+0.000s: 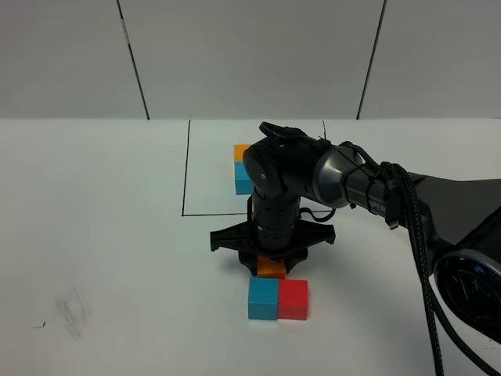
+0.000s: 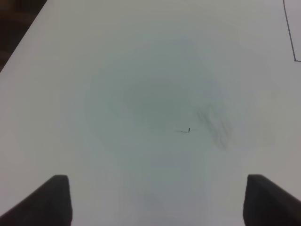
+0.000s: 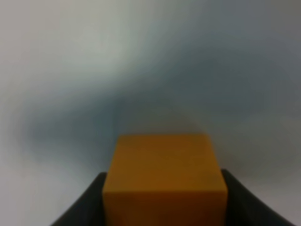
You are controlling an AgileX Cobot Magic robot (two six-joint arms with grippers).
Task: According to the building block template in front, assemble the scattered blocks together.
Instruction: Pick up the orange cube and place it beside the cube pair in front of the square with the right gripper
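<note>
Reaching down vertically, the right gripper (image 1: 271, 265) clamps the orange cube (image 1: 272, 269) behind the blue cube (image 1: 262, 298).

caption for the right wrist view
Right gripper shut on the orange block, white table blurred behind.

Setting: robotics lab test bench. Evidence: a bare white table (image 1: 94, 235) with no household or shop goods on it, backed by plain white wall panels (image 1: 250, 55) split by dark seams. A thin black rectangle line (image 1: 186, 168) is drawn on the tabletop as a marked zone. A black robot arm (image 1: 329, 176) with exposed cabling (image 1: 419, 243) works over the surface. The only props are plain coloured cubes (image 1: 278, 299). Faint scuff smudges (image 2: 216, 127) mark the tabletop.
</note>
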